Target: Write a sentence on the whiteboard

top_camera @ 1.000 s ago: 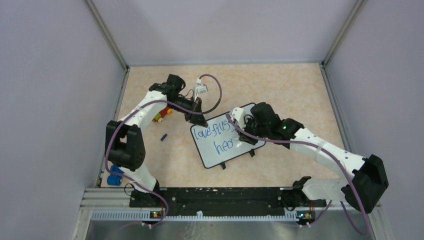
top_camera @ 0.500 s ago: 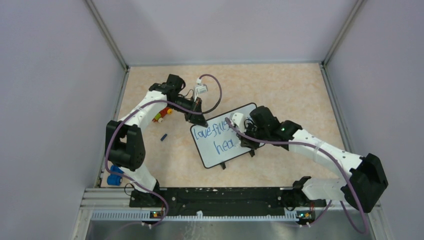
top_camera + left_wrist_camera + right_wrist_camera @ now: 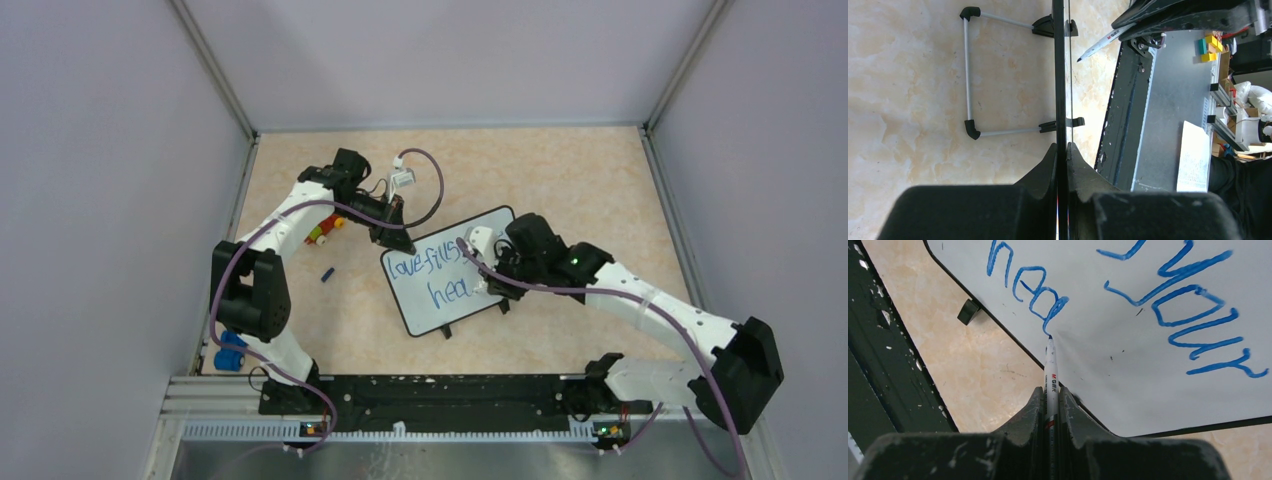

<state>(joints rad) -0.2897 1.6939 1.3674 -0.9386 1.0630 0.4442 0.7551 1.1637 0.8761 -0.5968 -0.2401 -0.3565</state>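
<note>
One small white rectangular whiteboard with a thin black frame (image 3: 412, 306) lies askew in the middle of the beige marbled worktop (image 3: 560, 180), and two of its black feet show at the near edge. Two arms work on it. The left pincer (image 3: 395, 238) is closed on the frame at the board's far left corner. The right pincer (image 3: 1050, 390) grips one white marker pen (image 3: 1050, 365), whose tip meets the end of the last blue stroke. The blue handwritten lettering (image 3: 425, 262) runs in two slanted lines. From above, the right arm covers the end of the upper line after "love fills"; the right wrist view shows "your" there and "hea" below. Left of the board lie one small dark blue piece (image 3: 327, 274) and a cluster of coloured blocks (image 3: 322, 232), partly behind the left arm and too small to count. Bare worktop stretches from the board to the far and right walls.
</note>
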